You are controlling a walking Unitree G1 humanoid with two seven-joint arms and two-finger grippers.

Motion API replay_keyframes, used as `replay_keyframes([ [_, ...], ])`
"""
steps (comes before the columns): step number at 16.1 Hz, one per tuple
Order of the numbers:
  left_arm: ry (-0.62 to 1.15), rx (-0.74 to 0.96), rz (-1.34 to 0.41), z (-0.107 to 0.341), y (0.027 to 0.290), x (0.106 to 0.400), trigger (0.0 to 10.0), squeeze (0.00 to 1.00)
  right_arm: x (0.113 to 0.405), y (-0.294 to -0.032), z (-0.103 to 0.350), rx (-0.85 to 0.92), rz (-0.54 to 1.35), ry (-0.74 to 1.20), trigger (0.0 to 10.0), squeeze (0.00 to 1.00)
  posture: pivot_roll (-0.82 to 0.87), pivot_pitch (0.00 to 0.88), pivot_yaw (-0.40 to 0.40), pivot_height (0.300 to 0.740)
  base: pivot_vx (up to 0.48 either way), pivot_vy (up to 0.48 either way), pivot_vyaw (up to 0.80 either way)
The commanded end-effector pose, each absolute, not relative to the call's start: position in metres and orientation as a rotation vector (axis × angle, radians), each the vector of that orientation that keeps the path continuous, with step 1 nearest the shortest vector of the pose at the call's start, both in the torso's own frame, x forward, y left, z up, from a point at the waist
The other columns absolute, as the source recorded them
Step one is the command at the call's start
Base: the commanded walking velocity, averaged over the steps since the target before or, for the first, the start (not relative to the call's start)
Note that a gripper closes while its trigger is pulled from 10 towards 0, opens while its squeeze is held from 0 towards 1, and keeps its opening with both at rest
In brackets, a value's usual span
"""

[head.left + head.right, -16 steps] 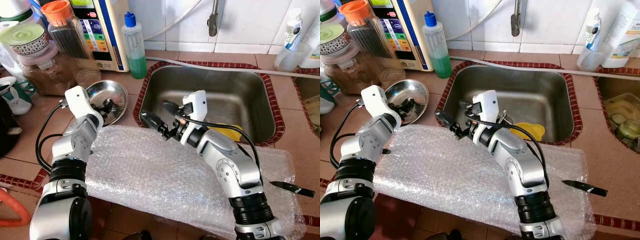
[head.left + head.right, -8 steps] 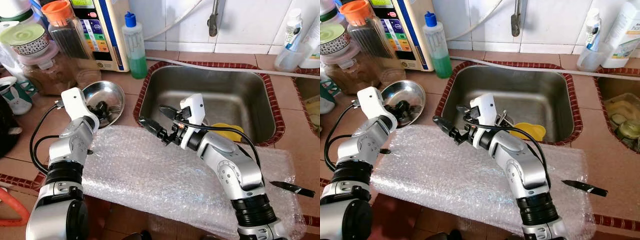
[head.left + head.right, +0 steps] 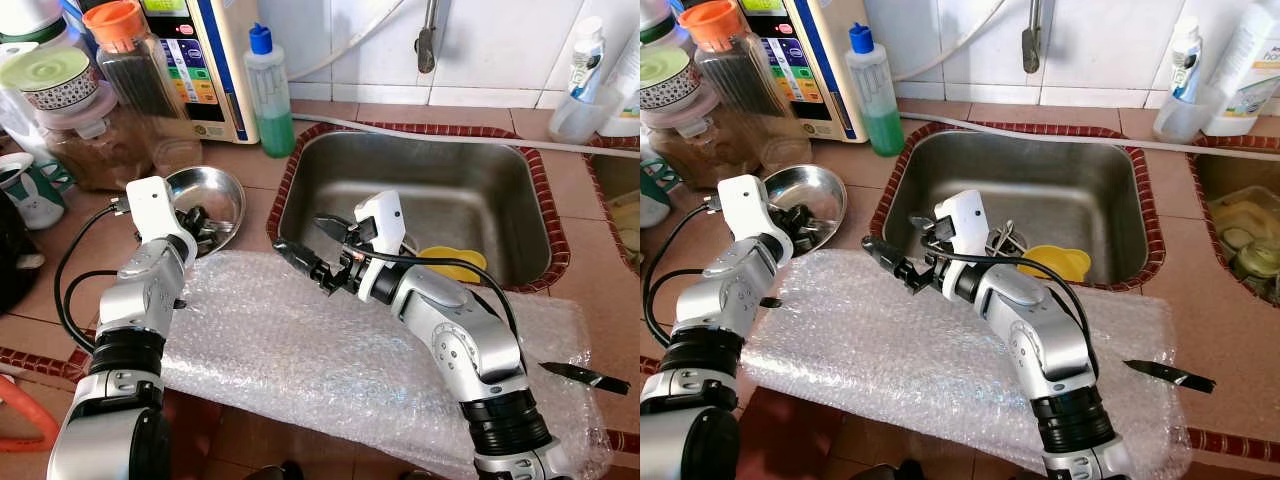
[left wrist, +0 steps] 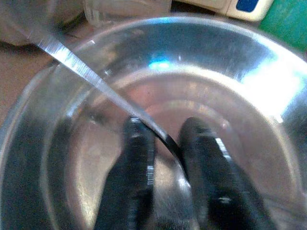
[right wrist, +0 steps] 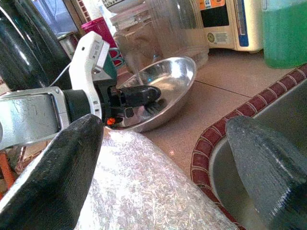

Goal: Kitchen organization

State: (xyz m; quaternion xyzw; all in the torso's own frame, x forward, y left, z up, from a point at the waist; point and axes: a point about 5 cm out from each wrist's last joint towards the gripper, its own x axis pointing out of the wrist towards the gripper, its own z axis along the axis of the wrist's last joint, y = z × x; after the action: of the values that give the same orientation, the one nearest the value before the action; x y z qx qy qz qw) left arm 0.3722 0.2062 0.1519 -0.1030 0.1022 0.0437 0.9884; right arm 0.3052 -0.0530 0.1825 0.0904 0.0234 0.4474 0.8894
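A: So what's changed since a second ago? The left hand (image 3: 197,222) is in the steel bowl (image 3: 225,190) on the worktop (image 3: 560,270), clenched on a thin metal utensil (image 4: 91,79). In the wrist cam the handle runs off toward 10 o'clock between the two black fingers (image 4: 132,158).

B: Yeah, and the bowl has slid a bit toward 9 o'clock, away from the sink (image 3: 420,180), and the left arm went with it.

A: The right hand (image 3: 305,247)?

B: Fingers spread wide, nothing in them. It's moved toward 9 o'clock too, and now sits over the sink's brick rim, at the far edge of the bubble wrap (image 3: 300,350).

A: Other stuff the same?

B: Green soap bottle (image 3: 270,95) at 1 o'clock from the bowl, yellow dish (image 3: 455,262) in the sink, black knife (image 3: 585,376) lying on the wrap at 3 o'clock. None of that budged.
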Motion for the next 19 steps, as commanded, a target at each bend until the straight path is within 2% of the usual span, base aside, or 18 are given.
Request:
replay_keyframes([
  [1,0.209,-0.171,0.098,0.149,0.214,0.368,0.0,0.00,0.302,-0.049,0.186,0.179,0.949,0.026,10.0,0.68,-0.17,0.137,0.127,0.740,0.000,0.000,0.00],
  [5,0.081,-0.004,0.025,0.167,0.216,0.364,0.0,0.00,0.303,-0.051,0.185,0.178,0.939,0.025,10.0,0.67,-0.17,0.140,0.126,0.740,0.000,0.000,0.00],
  [11,-0.074,-0.007,-0.123,0.187,0.207,0.358,0.0,0.00,0.306,-0.052,0.186,0.175,0.931,0.018,10.0,0.67,-0.16,0.138,0.120,0.740,0.000,0.000,0.00],
  [16,-0.241,0.114,-0.402,0.206,0.191,0.338,0.0,0.00,0.319,-0.062,0.202,0.238,0.817,-0.082,10.0,0.67,-0.15,0.138,0.115,0.740,0.000,0.000,0.00],
  [19,-0.257,0.106,-0.511,0.203,0.179,0.328,0.0,0.00,0.324,-0.068,0.214,0.261,0.781,-0.143,10.0,0.57,-0.15,0.141,0.111,0.740,0.000,0.000,0.00],
])
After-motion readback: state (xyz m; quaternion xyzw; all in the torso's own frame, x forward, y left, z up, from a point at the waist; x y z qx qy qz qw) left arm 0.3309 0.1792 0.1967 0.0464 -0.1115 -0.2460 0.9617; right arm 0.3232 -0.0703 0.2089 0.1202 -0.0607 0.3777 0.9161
